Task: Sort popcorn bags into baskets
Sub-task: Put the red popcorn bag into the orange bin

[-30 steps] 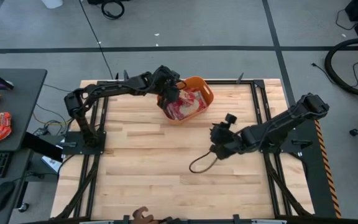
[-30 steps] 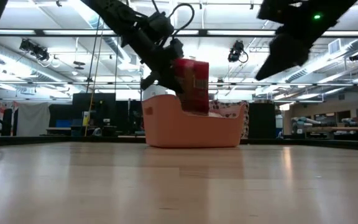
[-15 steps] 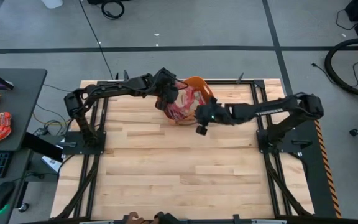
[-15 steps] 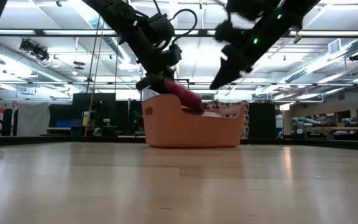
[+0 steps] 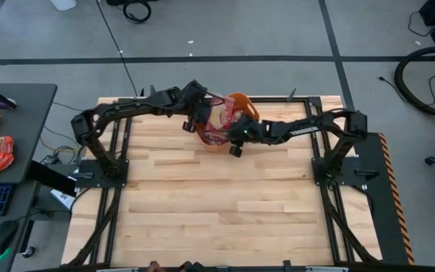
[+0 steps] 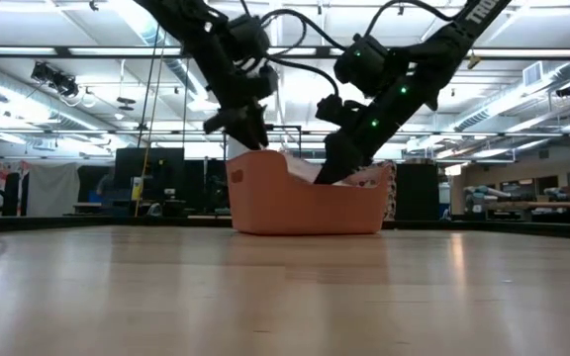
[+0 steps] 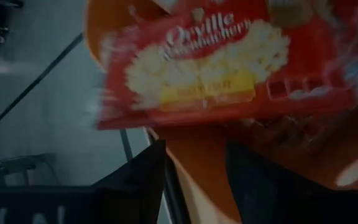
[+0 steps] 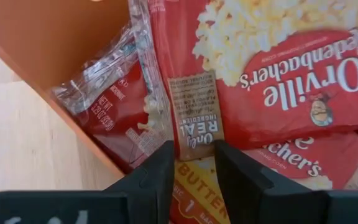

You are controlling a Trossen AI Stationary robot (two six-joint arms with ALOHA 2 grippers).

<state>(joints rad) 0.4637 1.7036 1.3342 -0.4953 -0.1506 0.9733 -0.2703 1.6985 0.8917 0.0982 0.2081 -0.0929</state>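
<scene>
At the far edge of the wooden worktop [image 5: 202, 204], both arms meet over the orange basket [image 6: 305, 206], which holds a pile of red popcorn bags [image 8: 278, 74]. Left gripper [image 5: 197, 115] hangs at the basket's left rim, fingers [image 7: 135, 180] apart and gripping nothing, one bag [image 7: 222, 68] just beyond them. Right gripper [image 5: 231, 136] reaches in from the other side, fingers [image 8: 157, 174] spread and empty over the bags.

lab/workshop | ceiling strip lights [image 6: 57, 49] | distant workbenches [image 6: 522, 208] | floor cables [image 5: 136, 10]
</scene>
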